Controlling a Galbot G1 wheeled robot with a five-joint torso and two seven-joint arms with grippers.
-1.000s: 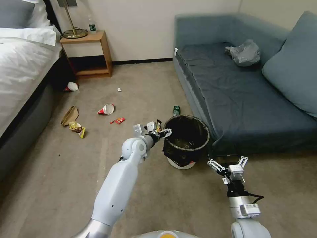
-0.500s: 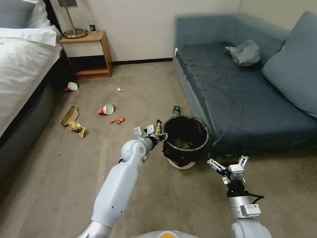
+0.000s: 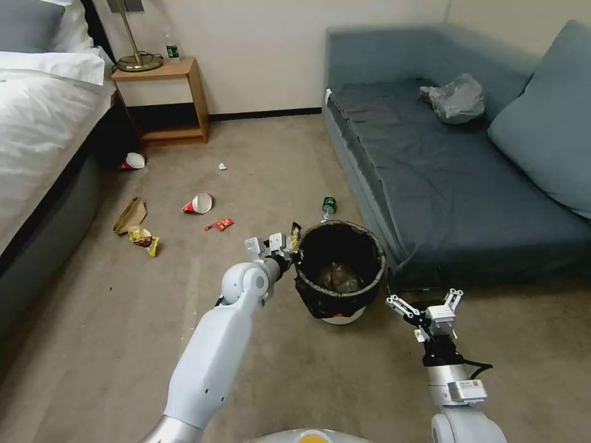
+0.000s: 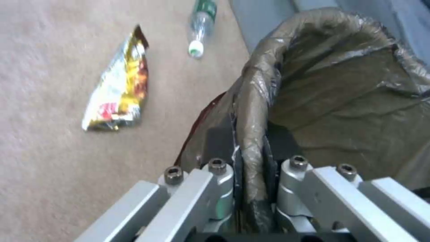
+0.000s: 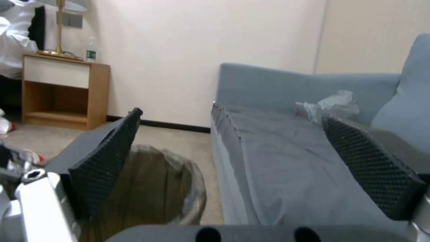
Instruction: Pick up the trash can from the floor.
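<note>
My left claw (image 4: 251,188) pinches the bag-covered rim of the trash can (image 3: 340,271) beside the sofa (image 3: 443,184); right claw (image 3: 425,304) hangs open. That slick liner may slip, tipping the can.

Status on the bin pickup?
Left pincer shut on trash can rim. Right pincer open, idle beside it. Bin upright, against sofa.

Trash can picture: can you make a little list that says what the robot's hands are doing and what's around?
trash can: upright, black bag over rim
left gripper: shut on the can's rim
right gripper: open, hanging beside the can
floor: snack wrapper and bottle lying near the can
sofa: grey plastic bag on the seat
</note>
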